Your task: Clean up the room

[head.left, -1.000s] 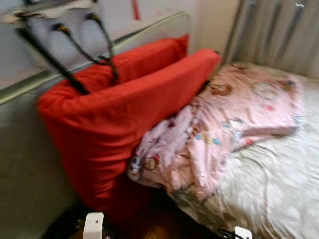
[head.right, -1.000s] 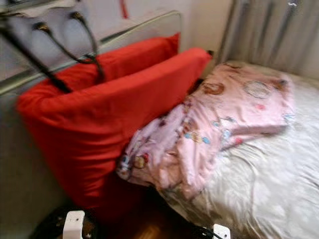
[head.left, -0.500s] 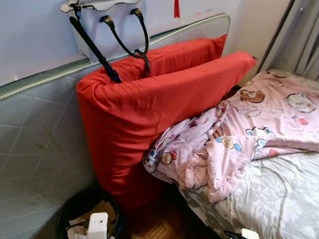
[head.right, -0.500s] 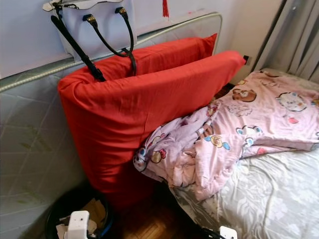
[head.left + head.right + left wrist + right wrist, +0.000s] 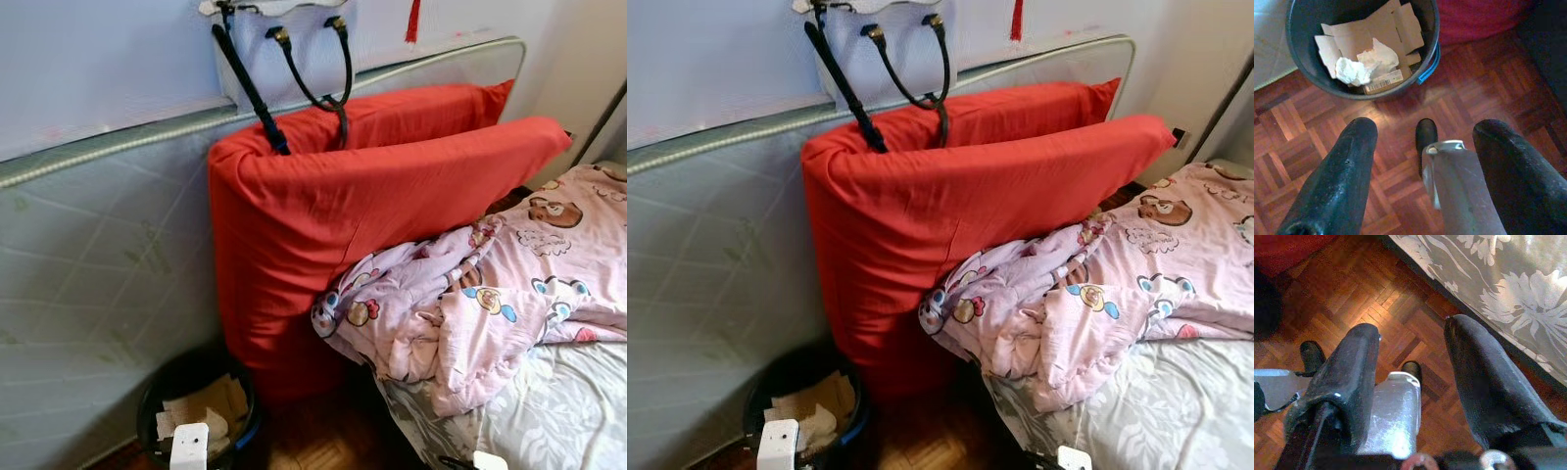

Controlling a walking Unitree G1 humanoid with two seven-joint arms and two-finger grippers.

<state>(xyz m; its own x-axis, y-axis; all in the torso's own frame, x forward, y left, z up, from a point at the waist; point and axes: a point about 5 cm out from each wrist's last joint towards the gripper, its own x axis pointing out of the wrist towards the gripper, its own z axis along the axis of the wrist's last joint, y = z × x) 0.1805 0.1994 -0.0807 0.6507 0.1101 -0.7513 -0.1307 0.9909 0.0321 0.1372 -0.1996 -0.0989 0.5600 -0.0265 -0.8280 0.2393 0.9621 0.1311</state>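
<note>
A black trash bin (image 5: 196,392) holding cardboard scraps and crumpled paper (image 5: 1359,68) stands on the wood floor between the padded wall and a folded red mattress (image 5: 353,215). The mattress leans upright against the headboard. A crumpled pink cartoon-print quilt (image 5: 470,304) lies on the bed and spills over its edge against the red mattress. My left gripper (image 5: 1427,127) hangs open over the parquet just short of the bin, nothing between its fingers. My right gripper (image 5: 1413,328) hangs open above the floor beside the bed's edge, holding nothing.
A white handbag with black straps (image 5: 284,69) hangs on the wall above the red mattress. The bed has a grey floral sheet (image 5: 549,411). A grey padded panel (image 5: 88,294) lines the wall on the left. My own feet (image 5: 1426,134) stand on the parquet below the grippers.
The whole picture has slid right and sharpened, so the camera has turned left. The bin has come fully into view. Red mattress, quilt and bag lie as before.
</note>
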